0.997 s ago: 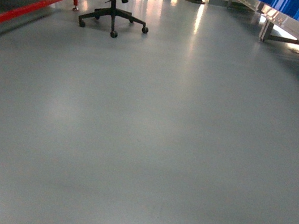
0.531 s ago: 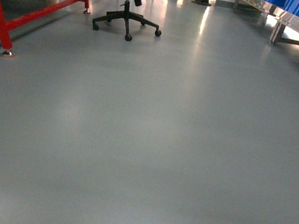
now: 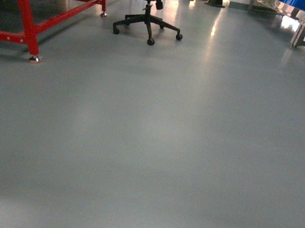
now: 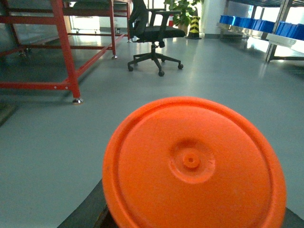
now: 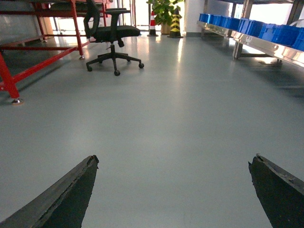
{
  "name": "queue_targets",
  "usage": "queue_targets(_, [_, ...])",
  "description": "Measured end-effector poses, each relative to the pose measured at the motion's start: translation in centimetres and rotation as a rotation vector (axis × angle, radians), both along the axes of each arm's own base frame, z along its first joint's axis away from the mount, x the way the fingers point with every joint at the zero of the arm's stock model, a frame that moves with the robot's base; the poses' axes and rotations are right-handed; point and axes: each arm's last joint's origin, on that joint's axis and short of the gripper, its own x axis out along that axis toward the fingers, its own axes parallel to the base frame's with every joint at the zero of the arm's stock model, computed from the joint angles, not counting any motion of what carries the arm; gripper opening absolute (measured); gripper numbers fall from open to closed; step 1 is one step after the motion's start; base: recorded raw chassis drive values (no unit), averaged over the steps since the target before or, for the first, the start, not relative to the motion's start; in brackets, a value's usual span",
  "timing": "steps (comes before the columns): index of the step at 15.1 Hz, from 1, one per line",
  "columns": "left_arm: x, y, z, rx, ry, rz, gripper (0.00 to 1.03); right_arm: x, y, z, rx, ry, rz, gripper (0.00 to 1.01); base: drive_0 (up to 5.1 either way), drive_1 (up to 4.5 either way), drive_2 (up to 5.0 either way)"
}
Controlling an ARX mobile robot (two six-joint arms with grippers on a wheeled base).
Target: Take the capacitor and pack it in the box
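no writing or brand mark can be read anywhere. in the left wrist view the capacitor (image 4: pixel 194 164), a bright orange cylinder seen end-on with a moulded ring and a small centre dimple, fills the lower frame and sits in the left gripper (image 4: pixel 190 223), whose dark fingers pinch it from below. the right gripper (image 5: pixel 173 190) is spread wide with nothing between its black fingertips (image 5: pixel 76 185). blue plastic bins (image 5: pixel 251 28) line a metal shelf on the right; their contents are hidden. a black swivel office chair (image 3: pixel 150 2) stands beside a red steel frame (image 3: pixel 23 10) on the glossy grey floor (image 3: pixel 164 151).
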Motion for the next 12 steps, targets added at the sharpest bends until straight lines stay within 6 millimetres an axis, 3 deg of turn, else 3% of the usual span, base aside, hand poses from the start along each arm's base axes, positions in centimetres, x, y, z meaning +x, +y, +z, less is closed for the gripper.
queue_targets(12, [0.0, 0.0, 0.01, 0.0, -0.001, 0.0, 0.44, 0.0, 0.0, 0.01, 0.0, -0.001, 0.0, 0.98, -5.0, 2.38, 2.4])
